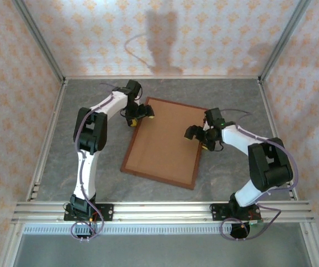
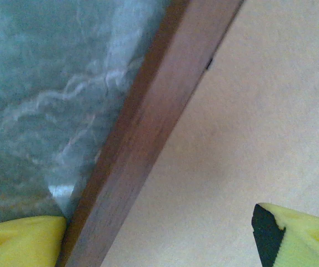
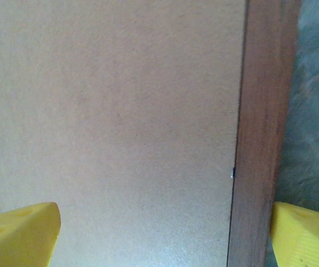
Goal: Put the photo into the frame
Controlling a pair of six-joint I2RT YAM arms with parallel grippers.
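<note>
The frame (image 1: pixel 158 179), thin reddish-brown moulding, lies flat on the grey table (image 1: pixel 226 178) with a plain brown backing board (image 1: pixel 165 142) filling it. The photo is hidden. My left gripper (image 1: pixel 139 114) is open at the frame's far-left corner. In the left wrist view its yellow fingers (image 2: pixel 20 242) straddle the moulding (image 2: pixel 143 128), one over the table and one over the board (image 2: pixel 243 111). My right gripper (image 1: pixel 198 139) is open at the right edge. Its fingers (image 3: pixel 20 236) straddle the moulding (image 3: pixel 265 111) the same way, with nothing held.
Patterned walls and metal posts (image 1: pixel 40 41) enclose the table on three sides. Aluminium rails (image 1: pixel 159 211) carrying both arm bases run along the near edge. Bare grey tabletop (image 1: pixel 54 161) surrounds the frame.
</note>
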